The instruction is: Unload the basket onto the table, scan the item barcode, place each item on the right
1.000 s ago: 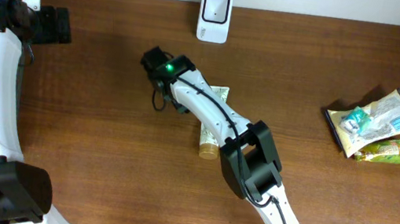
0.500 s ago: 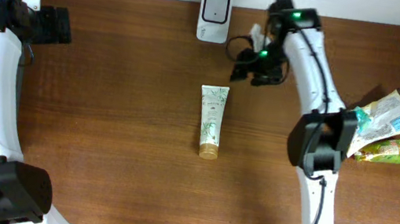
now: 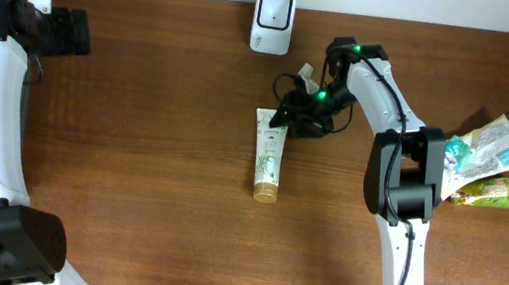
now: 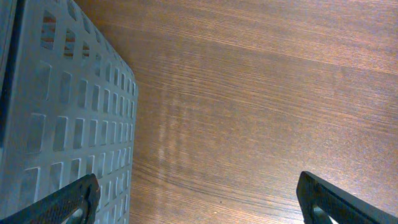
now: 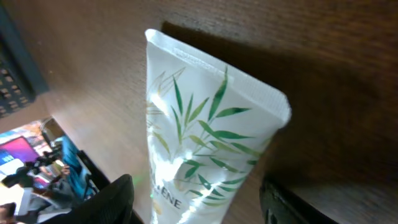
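At mid-table, the tube (image 3: 269, 155) is laid flat, its long axis running from the scanner (image 3: 275, 7) side toward the near edge, with the cap nearest. Its crimped end is straddled by the right gripper (image 3: 282, 118), jaws parted, nothing grasped. The left gripper (image 4: 199, 196) is spread wide and empty.

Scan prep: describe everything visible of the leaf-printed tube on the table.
The tube is white soft plastic printed with green leaves, with a flat crimped end and a gold cap. It lies flat on the wooden table, cap toward the robot. The right gripper hovers open at its crimped end.
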Motion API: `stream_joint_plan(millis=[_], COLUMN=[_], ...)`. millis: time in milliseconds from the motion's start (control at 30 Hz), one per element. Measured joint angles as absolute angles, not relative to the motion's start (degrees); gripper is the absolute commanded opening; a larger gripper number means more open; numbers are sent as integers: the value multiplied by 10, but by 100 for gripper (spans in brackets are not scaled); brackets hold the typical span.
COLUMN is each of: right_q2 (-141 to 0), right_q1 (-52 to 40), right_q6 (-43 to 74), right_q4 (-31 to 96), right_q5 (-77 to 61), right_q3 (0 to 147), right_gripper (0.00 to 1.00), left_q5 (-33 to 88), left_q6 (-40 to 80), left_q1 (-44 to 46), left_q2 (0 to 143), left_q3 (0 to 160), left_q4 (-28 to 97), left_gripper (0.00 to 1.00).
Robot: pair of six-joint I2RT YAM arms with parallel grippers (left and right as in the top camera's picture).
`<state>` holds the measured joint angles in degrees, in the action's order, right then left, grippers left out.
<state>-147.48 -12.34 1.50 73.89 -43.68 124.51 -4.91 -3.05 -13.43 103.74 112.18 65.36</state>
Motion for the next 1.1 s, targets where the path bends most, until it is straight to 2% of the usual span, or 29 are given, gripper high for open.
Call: stream_joint_plan(millis=[33, 167, 233, 567, 700, 833, 1000, 1100], right_q2=[-1471, -1454, -1456, -1453, -1401, -1345, -1343, -1355], right_q1=[-124, -141, -148, -155, -183, -234, -349, -410], right_q6=[25, 71, 85, 90, 105, 180, 267, 285], right_q4=[721, 649, 641, 667, 738, 791, 813, 791], right_q5=[-444, -460, -460, -444, -252, -18, 170, 207], right_q3=[1233, 1182, 1174, 1189, 1216, 1220, 1220, 1220], right_gripper=[58, 18, 5, 4, 4, 4, 4, 4], left_q5=[-49, -49, -49, -49, -49, -49, -49, -49], left_q6=[-30, -30, -30, -30, -30, -30, -30, -30], left_q1=[-134, -134, -134, -134, -134, -134, -134, -134], left_q2=[1037, 1037, 1037, 1037, 1037, 1037, 1037, 1037], left_q3=[1122, 1122, 1122, 1122, 1122, 1122, 1122, 1122], left_q4=[654, 653, 654, 653, 654, 653, 653, 653], left_gripper=[99, 99, 99, 99, 99, 99, 99, 99])
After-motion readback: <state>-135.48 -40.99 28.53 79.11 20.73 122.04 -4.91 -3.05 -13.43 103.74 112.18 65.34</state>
